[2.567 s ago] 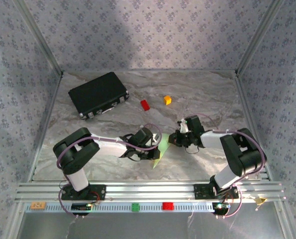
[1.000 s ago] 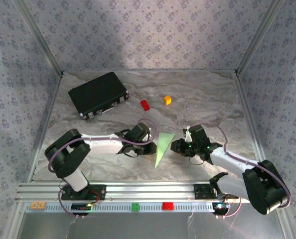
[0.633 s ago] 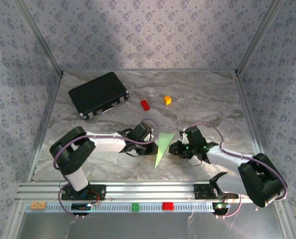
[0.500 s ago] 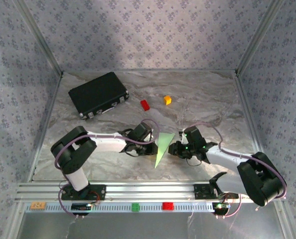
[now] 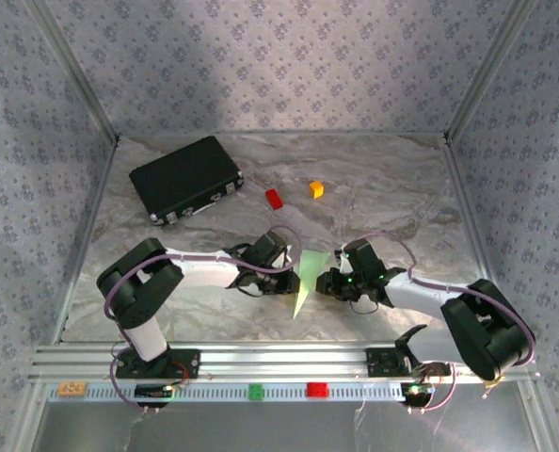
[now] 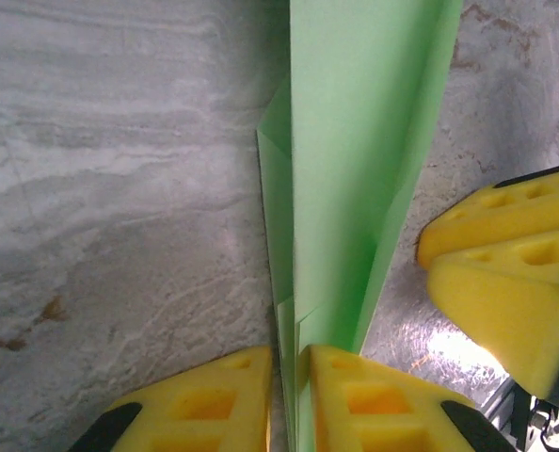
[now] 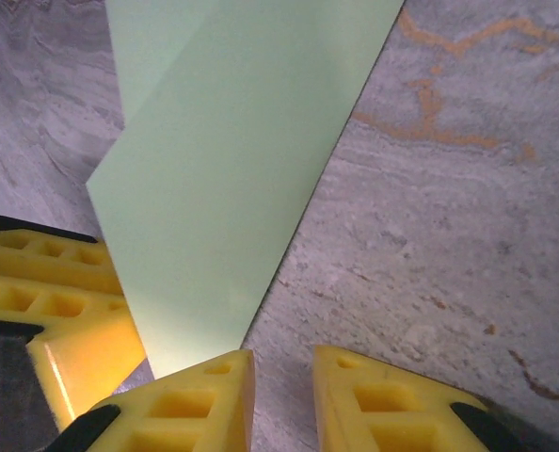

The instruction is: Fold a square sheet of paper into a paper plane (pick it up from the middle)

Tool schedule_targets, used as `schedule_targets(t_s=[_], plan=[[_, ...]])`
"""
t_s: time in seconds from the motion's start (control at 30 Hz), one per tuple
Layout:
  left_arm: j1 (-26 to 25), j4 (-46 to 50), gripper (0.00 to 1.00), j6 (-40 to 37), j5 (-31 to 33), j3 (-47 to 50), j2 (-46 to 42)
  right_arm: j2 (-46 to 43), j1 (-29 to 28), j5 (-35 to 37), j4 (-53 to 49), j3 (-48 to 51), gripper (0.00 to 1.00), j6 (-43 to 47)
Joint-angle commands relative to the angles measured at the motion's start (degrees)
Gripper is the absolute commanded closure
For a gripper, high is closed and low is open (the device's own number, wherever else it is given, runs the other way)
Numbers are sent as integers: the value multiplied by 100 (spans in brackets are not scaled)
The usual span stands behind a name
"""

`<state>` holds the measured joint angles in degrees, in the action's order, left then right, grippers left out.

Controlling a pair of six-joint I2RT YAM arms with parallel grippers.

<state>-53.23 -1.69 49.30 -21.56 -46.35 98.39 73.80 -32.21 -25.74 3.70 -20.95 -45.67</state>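
Narrow on both sides, and neither pair of jaws is holding anything. From the top external camera, the left gripper (image 5: 281, 273) and the right gripper (image 5: 328, 280) flank the slim, pale green paper plane (image 5: 303, 282), a long pointed triangle lying mid-table on the grey marbled table (image 5: 383, 188), its nose towards the arm bases. A second ago both grippers stood off from it and more of its broad end showed; since then they have closed in from either side. The black rectangular case (image 5: 185, 177) and the small red block (image 5: 274, 198) sit close together at the back.

From the left wrist, the left gripper (image 6: 289, 356) has its yellow pads nearly together with the layered edge of the paper plane (image 6: 355, 141) running between them: open around the fold. The right gripper's fingers (image 6: 505, 301) wait just beside the other edge.

From the right wrist, the right gripper (image 7: 284, 363) shows a slim gap with bare table in it; the paper plane (image 7: 223, 169) ends at its left finger, ungripped. Judging by this, the left arm has yet to grip the crease and the right has yet to take its wing.
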Motion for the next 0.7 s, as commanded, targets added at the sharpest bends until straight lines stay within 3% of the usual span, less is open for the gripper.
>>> schedule_targets(t_s=[0.0, 0.67], plan=[[4, -81, 82, -117, -178, -91, -8, 107, -71, -114, 21, -143, 77, -37], [-15, -304, 77, -96, -454, 7, 163, 110, -143, -274, 145, -85, 82, -60]])
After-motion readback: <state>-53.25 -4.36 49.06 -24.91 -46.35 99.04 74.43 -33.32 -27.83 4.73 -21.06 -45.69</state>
